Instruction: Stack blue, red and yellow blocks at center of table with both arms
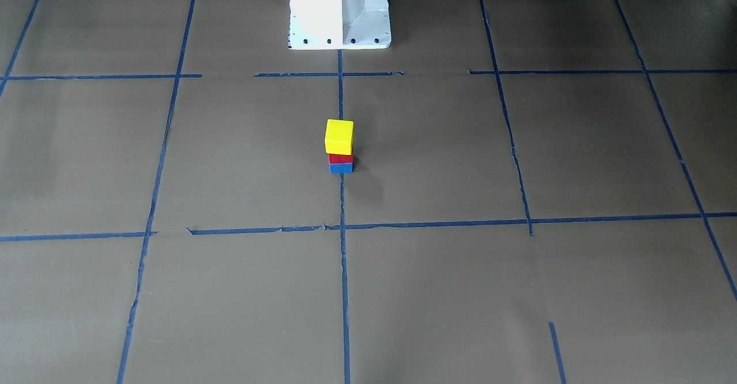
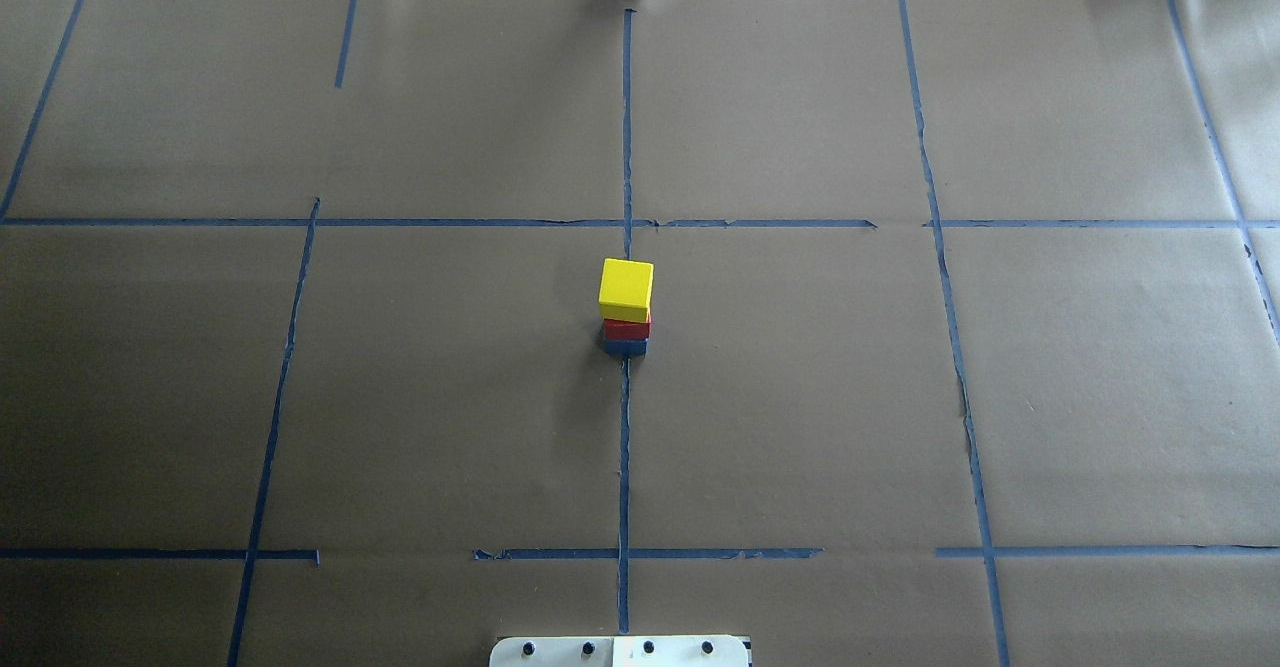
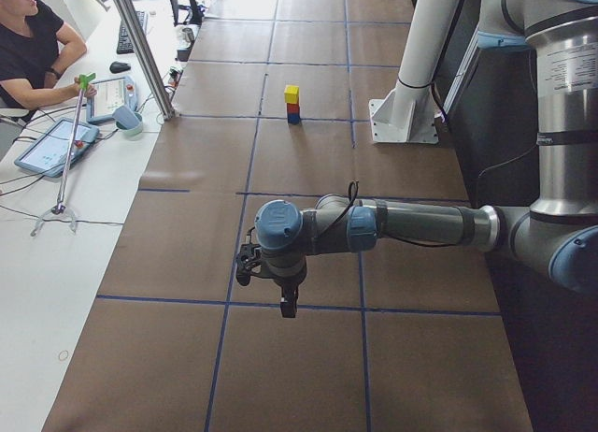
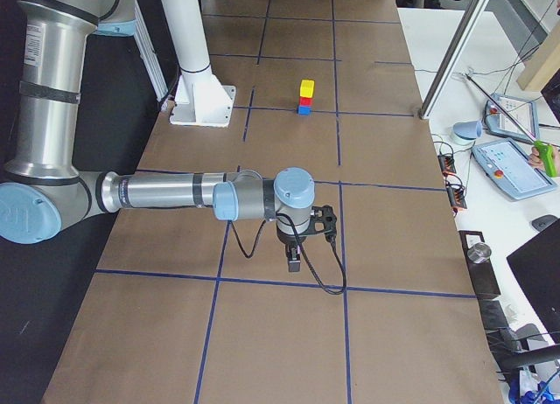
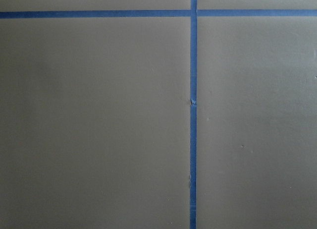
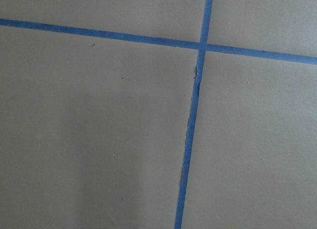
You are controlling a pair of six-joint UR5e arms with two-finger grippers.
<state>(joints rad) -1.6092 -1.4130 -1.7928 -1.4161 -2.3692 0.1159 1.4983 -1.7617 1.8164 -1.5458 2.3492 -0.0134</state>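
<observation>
A stack stands at the table's centre on the blue tape line: the yellow block [image 1: 339, 136] on top, the red block [image 1: 340, 158] under it, the blue block [image 1: 341, 167] at the bottom. It also shows in the overhead view [image 2: 626, 288] and small in both side views. My left gripper [image 3: 285, 306] hangs over the table far from the stack, seen only in the exterior left view. My right gripper [image 4: 295, 262] does the same, seen only in the exterior right view. I cannot tell whether either is open or shut. Both wrist views show only brown paper and tape.
The white robot base [image 1: 339, 10] stands at the table's near edge behind the stack. A desk with tablets [image 3: 51, 147] and a seated person [image 3: 28, 49] lies beyond the far edge. A metal post [image 3: 140, 49] stands at that edge.
</observation>
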